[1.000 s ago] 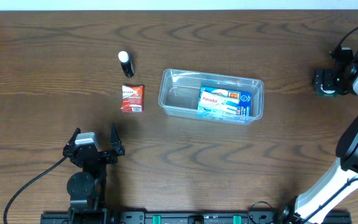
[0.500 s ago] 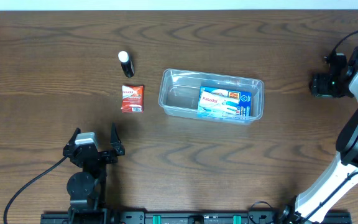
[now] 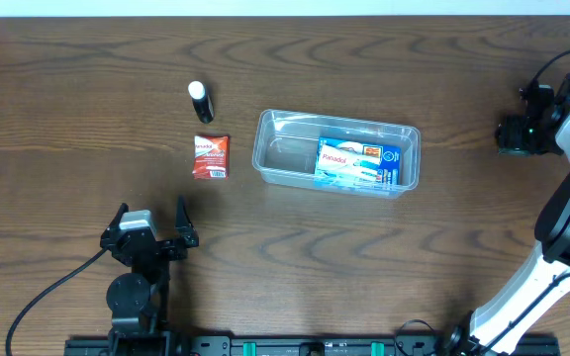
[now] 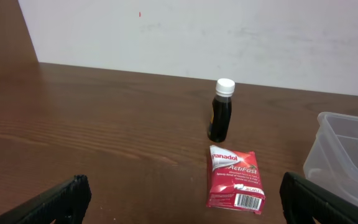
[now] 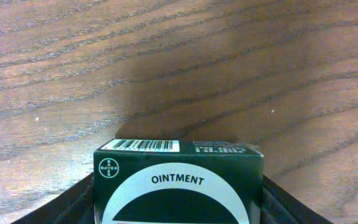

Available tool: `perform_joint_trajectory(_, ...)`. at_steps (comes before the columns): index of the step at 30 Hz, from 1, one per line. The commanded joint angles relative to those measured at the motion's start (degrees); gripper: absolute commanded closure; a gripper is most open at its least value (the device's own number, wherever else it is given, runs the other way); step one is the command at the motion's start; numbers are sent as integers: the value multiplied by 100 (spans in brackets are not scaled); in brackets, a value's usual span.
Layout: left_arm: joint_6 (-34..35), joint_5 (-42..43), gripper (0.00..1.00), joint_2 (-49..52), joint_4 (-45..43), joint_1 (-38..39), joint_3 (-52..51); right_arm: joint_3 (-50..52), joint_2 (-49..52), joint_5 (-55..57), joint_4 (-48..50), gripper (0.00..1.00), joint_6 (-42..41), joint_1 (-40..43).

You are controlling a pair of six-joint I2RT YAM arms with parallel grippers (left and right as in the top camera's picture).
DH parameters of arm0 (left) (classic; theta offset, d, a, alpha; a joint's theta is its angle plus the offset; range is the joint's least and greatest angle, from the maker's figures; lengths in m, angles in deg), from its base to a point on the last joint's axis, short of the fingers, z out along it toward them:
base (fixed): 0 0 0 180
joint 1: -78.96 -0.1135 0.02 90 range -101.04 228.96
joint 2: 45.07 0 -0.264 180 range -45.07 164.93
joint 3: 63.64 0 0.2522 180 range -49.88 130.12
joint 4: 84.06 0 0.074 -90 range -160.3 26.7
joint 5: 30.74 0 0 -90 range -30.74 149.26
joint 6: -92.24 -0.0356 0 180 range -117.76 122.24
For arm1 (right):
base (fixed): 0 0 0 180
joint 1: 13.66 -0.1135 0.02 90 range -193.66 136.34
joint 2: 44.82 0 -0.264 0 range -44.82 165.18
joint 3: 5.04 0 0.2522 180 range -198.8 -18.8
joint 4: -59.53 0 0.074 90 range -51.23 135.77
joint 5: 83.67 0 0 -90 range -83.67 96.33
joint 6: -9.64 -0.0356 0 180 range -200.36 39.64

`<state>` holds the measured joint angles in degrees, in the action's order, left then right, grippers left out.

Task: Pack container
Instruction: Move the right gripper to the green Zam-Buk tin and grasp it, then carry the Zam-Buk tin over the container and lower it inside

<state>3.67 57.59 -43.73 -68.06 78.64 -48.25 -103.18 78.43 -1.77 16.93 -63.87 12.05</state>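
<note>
Gripping ointment box (image 5: 179, 180), right tool (image 3: 516, 133) barely shifted, container (image 3: 262, 148) unmoved

Clear container (image 3: 280, 153); blue Panadol box (image 3: 359, 163); red sachet (image 3: 210, 156); dark bottle (image 3: 201, 102), white-capped; green ointment box (image 5: 229, 169).

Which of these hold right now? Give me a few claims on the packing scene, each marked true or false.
1. The blue Panadol box lies inside the container. True.
2. The red Panadol packet is in the container. False: it lies on the table, left of the container.
3. The right gripper holds a dark green ointment box. True.
4. The dark bottle lies on its side. False: it stands upright with its white cap on.
5. The left gripper is shut on the red packet. False: it is open and empty, apart from the packet.
</note>
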Motion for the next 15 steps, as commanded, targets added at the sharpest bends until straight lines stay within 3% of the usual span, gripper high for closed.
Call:
perform_joint_trajectory(1, -55, -44, 2, 0, 170, -26, -140, -37, -354, -26, -50, 36, -181, -15)
perform_joint_trajectory(15, -55, -44, 2, 2, 173, -26, -140, -37, -2000, -35, -1036, 36, -1449, -1095)
